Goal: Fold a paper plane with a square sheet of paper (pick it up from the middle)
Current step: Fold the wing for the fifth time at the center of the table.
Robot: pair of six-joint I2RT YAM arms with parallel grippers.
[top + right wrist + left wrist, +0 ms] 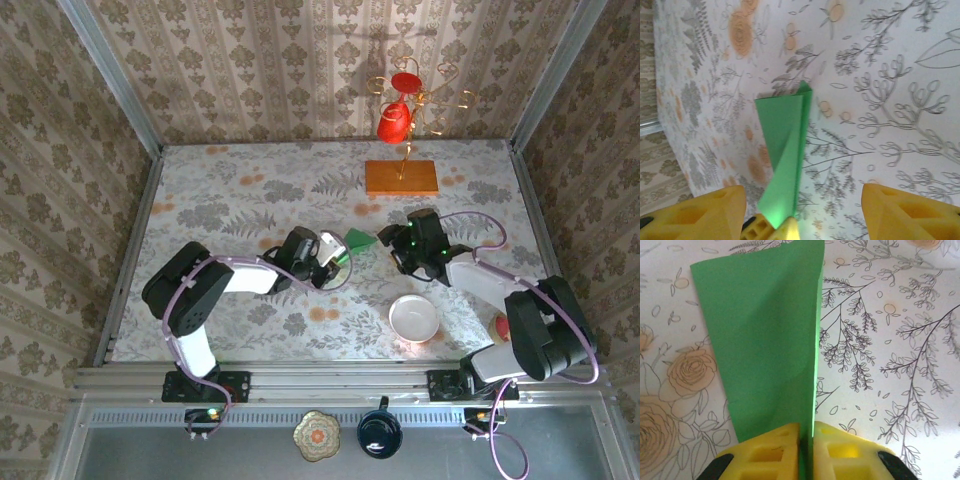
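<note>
Thin bright green folded paper plane (358,238) lies lengthwise left-to-right mid-worktop, its narrower end clamped in the left gripper (806,450). The right gripper (805,202) gapes, released. A round white bowl (400,308) sits near the front edge.

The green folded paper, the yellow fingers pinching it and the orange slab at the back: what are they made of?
The folded green paper: thin matte paper, judging by its sharp creases and the light glowing through its edge. The yellow fingers: probably moulded plastic, dull, with square recesses. The orange slab: looks like smooth wood; grain too small to tell.
</note>
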